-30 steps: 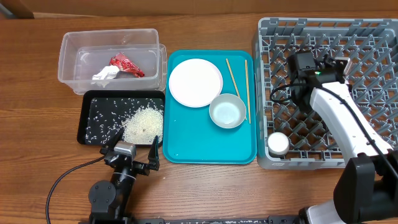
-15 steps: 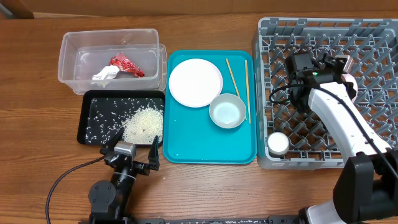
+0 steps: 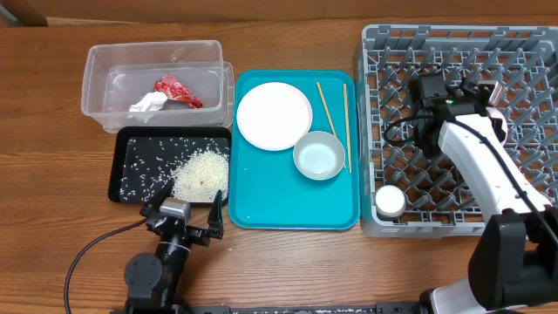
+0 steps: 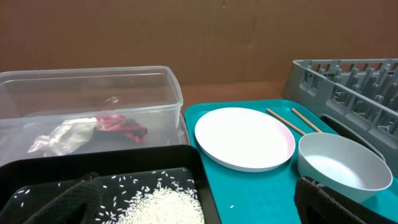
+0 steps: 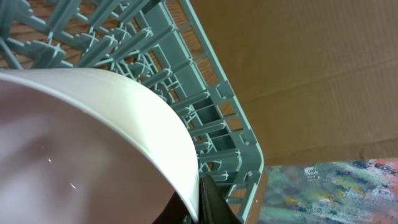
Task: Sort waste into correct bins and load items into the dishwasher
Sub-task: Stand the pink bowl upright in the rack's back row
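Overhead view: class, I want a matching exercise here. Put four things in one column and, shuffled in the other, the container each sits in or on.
Column 1
1. red wrapper
2. rice
3. chopsticks
4. small cup

Column 2
A. teal tray
B. grey rack
C. clear tub
D. black tray

Pairs: 1-C, 2-D, 3-A, 4-B

Caught only part of the white dish (image 5: 93, 143) in the right wrist view, cropped at left and bottom edges. Lost the dish rack (image 4: 348, 78) past the left wrist view's right edge; could not count the rice grains (image 3: 200, 172) from overhead.
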